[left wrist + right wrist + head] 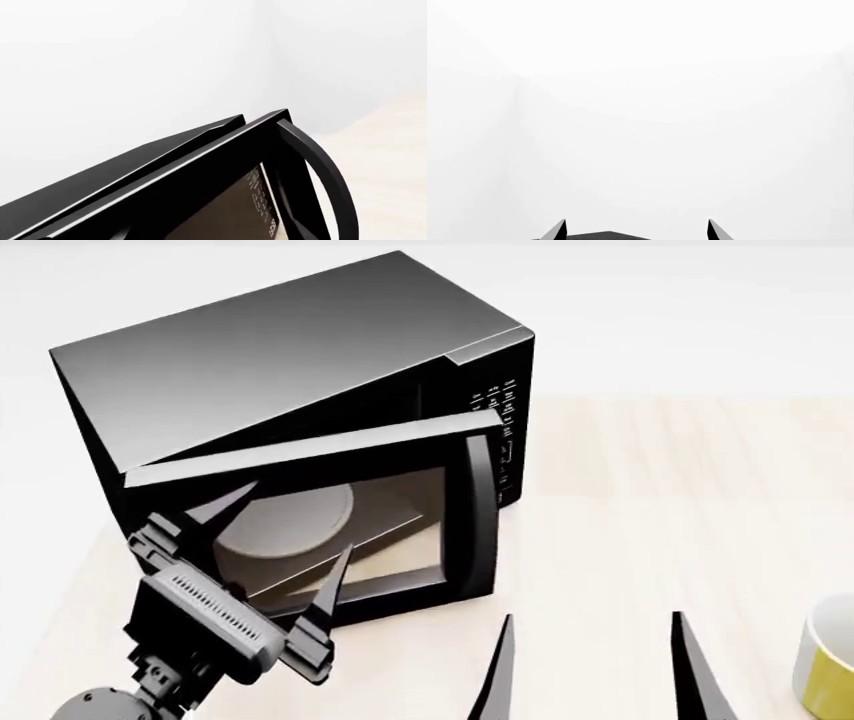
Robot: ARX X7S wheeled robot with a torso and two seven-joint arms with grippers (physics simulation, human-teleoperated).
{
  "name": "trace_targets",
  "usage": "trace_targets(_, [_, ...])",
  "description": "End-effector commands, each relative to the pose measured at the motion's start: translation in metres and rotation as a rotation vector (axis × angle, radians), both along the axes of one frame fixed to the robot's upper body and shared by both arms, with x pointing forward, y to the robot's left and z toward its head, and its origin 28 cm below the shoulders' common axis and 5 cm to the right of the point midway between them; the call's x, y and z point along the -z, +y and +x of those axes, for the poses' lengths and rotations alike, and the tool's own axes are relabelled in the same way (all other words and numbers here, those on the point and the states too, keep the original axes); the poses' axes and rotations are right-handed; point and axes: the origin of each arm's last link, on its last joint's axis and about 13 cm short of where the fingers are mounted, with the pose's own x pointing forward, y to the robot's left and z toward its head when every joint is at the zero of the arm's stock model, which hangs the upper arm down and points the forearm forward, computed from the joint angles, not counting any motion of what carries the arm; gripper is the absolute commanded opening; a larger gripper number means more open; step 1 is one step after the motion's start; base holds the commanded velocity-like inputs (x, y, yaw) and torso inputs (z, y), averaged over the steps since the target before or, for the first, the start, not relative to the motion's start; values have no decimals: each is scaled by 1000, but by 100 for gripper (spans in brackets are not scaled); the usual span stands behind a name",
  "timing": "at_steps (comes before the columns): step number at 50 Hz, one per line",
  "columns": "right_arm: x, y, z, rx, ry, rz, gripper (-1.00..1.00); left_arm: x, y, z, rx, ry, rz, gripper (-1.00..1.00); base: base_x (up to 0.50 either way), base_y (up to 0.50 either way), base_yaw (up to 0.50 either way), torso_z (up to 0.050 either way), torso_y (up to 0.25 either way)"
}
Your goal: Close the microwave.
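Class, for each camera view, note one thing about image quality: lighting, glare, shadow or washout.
Head view: even, soft light; a pale sheen on the microwave top, and the table fades into a washed-out white background. Left wrist view: the door handle is crisp black against blank white. Right wrist view: almost wholly white, only the right gripper tips and a black shape at the bottom edge showing.
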Motion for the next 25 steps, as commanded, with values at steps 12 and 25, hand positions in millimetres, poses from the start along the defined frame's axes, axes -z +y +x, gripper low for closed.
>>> trace_targets(12, [0, -2, 2, 9, 1, 0, 100, -6, 1, 10, -80, -28, -55, 100, 0, 0, 0, 0, 1])
trace_targets(25, [1, -2, 3, 9, 7, 2, 100, -6, 2, 15, -115, -29, -66, 100, 0, 0, 0, 0, 0])
